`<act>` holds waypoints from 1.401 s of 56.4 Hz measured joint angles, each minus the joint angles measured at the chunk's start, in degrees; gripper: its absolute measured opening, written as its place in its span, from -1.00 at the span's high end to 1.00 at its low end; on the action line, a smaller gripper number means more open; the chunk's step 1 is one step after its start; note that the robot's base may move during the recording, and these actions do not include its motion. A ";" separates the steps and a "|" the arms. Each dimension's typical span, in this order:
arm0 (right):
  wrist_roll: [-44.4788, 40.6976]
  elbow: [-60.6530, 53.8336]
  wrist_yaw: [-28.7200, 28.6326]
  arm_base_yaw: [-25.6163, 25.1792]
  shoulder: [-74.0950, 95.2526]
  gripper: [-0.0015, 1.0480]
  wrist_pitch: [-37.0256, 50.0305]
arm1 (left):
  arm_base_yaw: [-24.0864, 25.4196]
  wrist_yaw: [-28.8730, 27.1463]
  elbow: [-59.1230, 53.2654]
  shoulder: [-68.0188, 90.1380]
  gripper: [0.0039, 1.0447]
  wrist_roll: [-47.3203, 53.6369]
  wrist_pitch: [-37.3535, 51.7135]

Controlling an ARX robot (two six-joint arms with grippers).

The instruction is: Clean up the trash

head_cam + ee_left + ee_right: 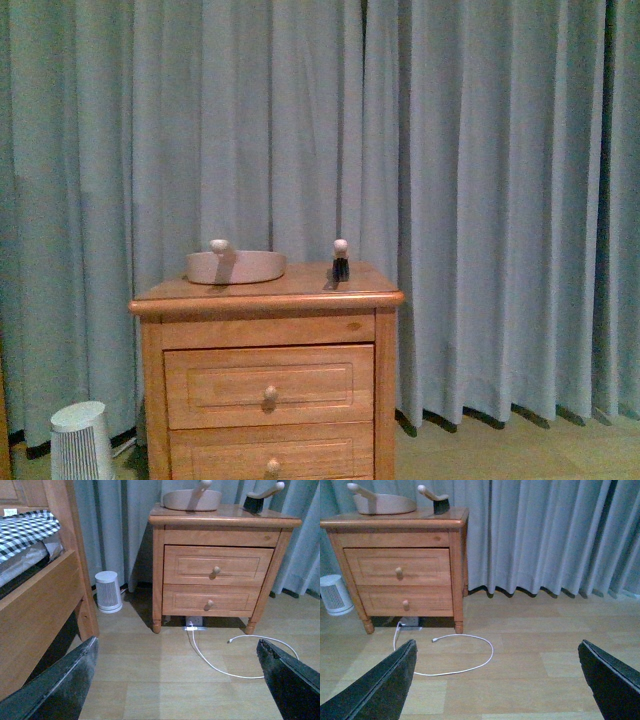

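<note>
Left tool [176,645] is held wide open, its dark fingers [60,685] spread right out to the edges of its wrist view, and nothing is gripped between them. Same deal for the right tool [496,645]: it's opened all the way with nothing held, and wooden floor [530,680] with a white cable on it is seen in the gap.

Ahead of both tools, a wooden nightstand [268,320] is stood against a grey-blue curtain [490,200]. A beige dustpan [236,267] is set on its tabletop [310,285], with the knob-ended handle stuck up. Just beside it, not touching, a small brush [341,262] is rested on its dark base with the pale handle angled upward. Only the dustpan's outer wall and rim are shown in any view, so what's inside can't be told. Where the trash is can't be told from these views either.

Two drawers are fitted below the tabletop, an upper drawer [268,385] and a lower drawer [270,455]. Both are pushed shut, so their contents are hidden.

On the floor between the tools and the nightstand, a white cable [470,655] is laid in a loose loop, with one end led in under the nightstand. A small white ribbed appliance [82,440] is stood on the left tool's side of the nightstand. Nearer the left tool, a wooden bed [35,600] with a checked cloth [25,527] on it is seen.
</note>
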 joint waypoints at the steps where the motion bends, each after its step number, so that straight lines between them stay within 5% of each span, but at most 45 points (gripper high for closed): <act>1: 0.00 0.00 0.02 0.00 0.00 -0.86 0.00 | 0.00 0.00 0.00 0.00 -0.86 0.00 0.00; 79: 0.00 0.00 0.02 -0.02 -0.02 -0.86 -0.02 | -0.02 0.02 0.00 0.00 -0.86 0.00 0.00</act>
